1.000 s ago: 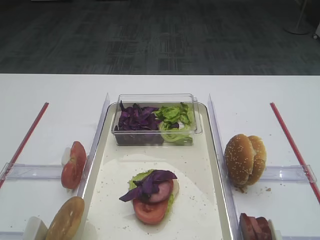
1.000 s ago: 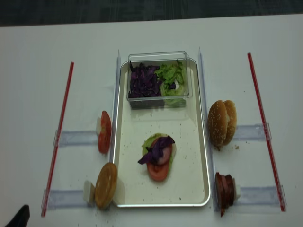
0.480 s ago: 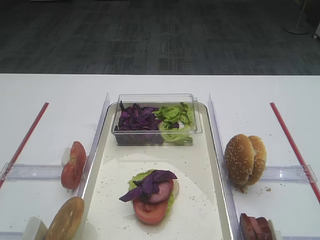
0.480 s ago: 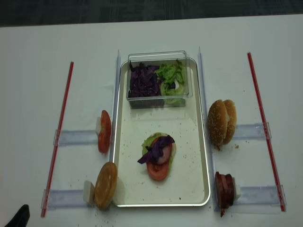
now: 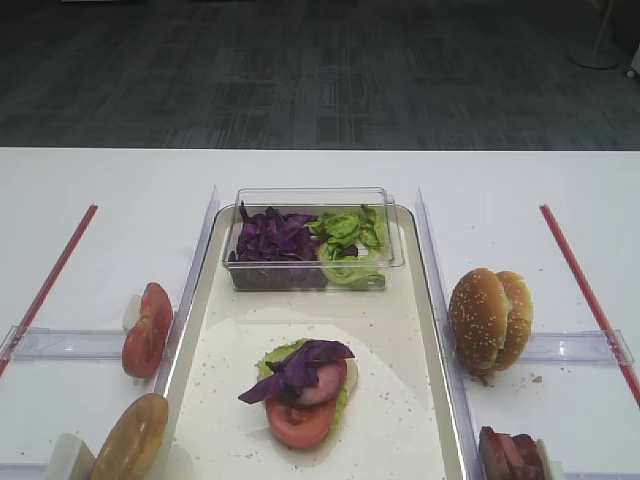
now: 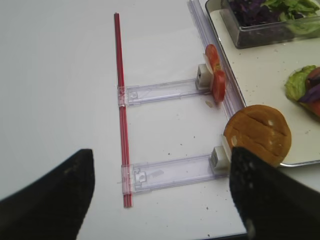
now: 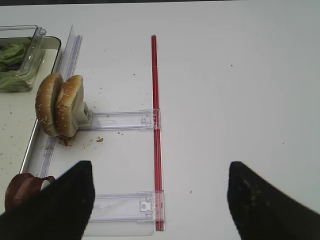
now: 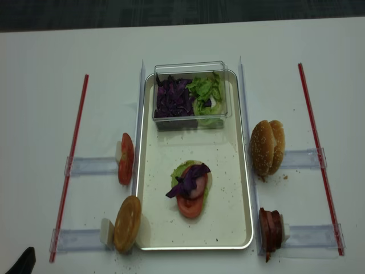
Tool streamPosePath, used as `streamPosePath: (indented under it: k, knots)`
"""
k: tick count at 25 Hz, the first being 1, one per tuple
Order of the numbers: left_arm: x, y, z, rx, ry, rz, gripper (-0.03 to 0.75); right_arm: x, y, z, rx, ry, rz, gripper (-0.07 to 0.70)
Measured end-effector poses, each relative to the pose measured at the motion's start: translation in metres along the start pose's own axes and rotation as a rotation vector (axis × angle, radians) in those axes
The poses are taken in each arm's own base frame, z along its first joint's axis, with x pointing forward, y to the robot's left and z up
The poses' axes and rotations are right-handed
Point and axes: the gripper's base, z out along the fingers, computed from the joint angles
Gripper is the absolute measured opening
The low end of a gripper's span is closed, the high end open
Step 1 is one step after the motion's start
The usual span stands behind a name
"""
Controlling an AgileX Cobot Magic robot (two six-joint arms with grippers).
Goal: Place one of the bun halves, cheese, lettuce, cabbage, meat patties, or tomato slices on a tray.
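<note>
Nothing is held in the left gripper: its jaws are spread wide and empty, hanging above the bare table short of the food. The right gripper is likewise seen parted and empty over its own side. Both arms are pulled back toward six o'clock, raised at the near edge, with only a dark tip visible at the bottom left of the overhead view.

A pause between picks is judged to be the step in hand. On the tray, a stack is already laid: lettuce, a patty, a tomato slice and a tuft of cabbage on top.

A plain bun half is propped on edge at two o'clock from the left gripper, just outside the tray rim, and more tomato slices stand at one o'clock. The seeded bun halves are set at ten o'clock from the right gripper.

A reach forward and a squeeze across an upright piece is what is called for next; which piece cannot be told.
</note>
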Motion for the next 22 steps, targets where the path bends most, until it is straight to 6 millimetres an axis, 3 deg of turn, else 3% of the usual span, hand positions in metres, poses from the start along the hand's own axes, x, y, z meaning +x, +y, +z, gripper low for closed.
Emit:
streamPosePath:
  k: [22]
  knots:
    - [0.0000,0.0000,0.0000,0.000,0.000,0.000,0.514,0.0000,0.0000,0.0000,0.000,0.000,0.000,0.571]
